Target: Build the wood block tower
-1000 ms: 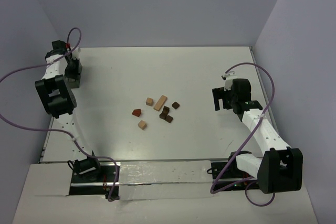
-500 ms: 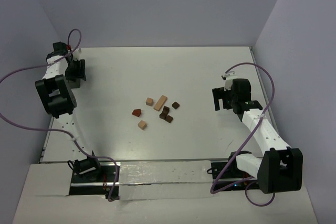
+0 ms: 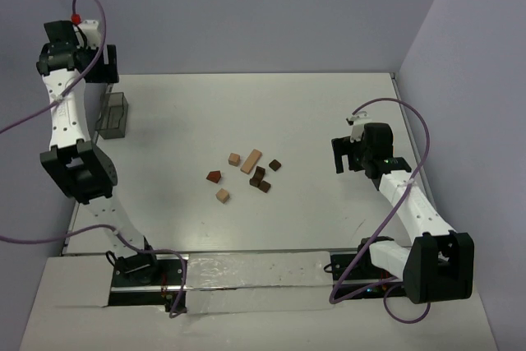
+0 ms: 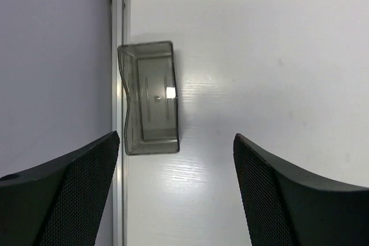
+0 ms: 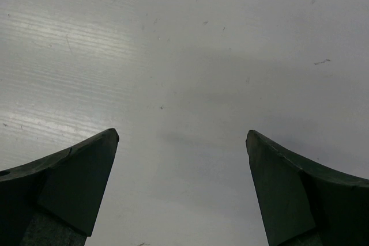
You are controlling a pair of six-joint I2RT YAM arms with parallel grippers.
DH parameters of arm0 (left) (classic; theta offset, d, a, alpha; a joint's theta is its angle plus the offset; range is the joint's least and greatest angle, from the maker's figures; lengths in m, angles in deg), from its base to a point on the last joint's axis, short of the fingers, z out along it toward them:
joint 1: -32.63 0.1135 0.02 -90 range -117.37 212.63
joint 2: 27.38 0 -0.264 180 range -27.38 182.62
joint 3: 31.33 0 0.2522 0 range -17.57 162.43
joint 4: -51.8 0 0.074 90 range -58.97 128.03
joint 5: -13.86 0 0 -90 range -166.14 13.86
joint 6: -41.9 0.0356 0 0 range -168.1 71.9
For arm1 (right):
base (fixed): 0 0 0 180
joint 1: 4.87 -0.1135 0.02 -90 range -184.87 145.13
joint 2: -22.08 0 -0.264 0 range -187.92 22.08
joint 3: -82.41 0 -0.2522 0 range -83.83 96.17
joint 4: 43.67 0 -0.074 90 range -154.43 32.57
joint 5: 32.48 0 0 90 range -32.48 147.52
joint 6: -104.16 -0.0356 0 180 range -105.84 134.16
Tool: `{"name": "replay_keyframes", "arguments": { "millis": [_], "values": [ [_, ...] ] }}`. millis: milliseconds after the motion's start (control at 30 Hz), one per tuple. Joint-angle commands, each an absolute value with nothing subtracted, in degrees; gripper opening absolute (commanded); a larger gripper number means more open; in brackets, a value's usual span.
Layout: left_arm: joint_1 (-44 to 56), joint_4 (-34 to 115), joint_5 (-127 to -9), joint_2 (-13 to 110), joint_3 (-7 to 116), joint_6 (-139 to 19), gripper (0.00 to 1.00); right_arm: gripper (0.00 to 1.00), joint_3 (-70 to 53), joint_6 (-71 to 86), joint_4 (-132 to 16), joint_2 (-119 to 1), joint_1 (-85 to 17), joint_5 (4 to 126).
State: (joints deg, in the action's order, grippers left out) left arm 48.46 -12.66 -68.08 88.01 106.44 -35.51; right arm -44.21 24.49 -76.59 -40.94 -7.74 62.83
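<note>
Blocks (image 3: 246,172) for the tower lie scattered near the desk's (image 3: 329,104) centre, tan & dark reddish-brown pcs close together, two dark ones touching, the rest flat on the surface. Left gripper (image 4: 176,142) hangs high over the far-left corner, fingers spread wide w/ nothing between them, above a greyish see-through box (image 4: 150,99) that sits along the left edge. Right gripper (image 5: 181,133) is near the right edge, low over bare desk, likewise spread wide & empty, well apart from the blocks.
</note>
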Motion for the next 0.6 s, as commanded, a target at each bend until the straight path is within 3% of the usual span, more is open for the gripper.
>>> {"name": "replay_keyframes", "arguments": {
  "millis": [0, 67, 100, 133, 267, 567],
  "values": [
    [42.21, -13.37, -65.73, 76.67, 101.18, -35.48, 0.78, 1.0, -41.29, 24.44, -76.59, -39.4, -8.21, 63.1],
    [34.15, -8.76, -68.59, 70.52, 94.31, -37.33, 0.68, 1.0, -41.2, 24.36, -76.33, -39.61, -8.29, 62.89],
    [33.95, -8.64, -69.59, 70.36, 91.21, -38.22, 0.67, 1.0, -41.2, 24.35, -76.33, -39.61, -8.29, 62.8],
    [26.6, -5.73, -71.08, 66.65, 85.98, -39.93, 0.67, 1.0, -41.2, 24.43, -76.33, -39.83, -8.29, 62.65],
    [13.35, -1.35, -75.23, 66.12, 76.07, -46.24, 0.69, 1.0, -41.46, 24.62, -76.15, -39.7, -8.21, 61.83],
    [-1.1, 0.67, -75.84, 75.04, 68.1, -53.49, 0.65, 1.0, -41.64, 24.3, -75.92, -39.58, -8.21, 60.81]
  ]
}}
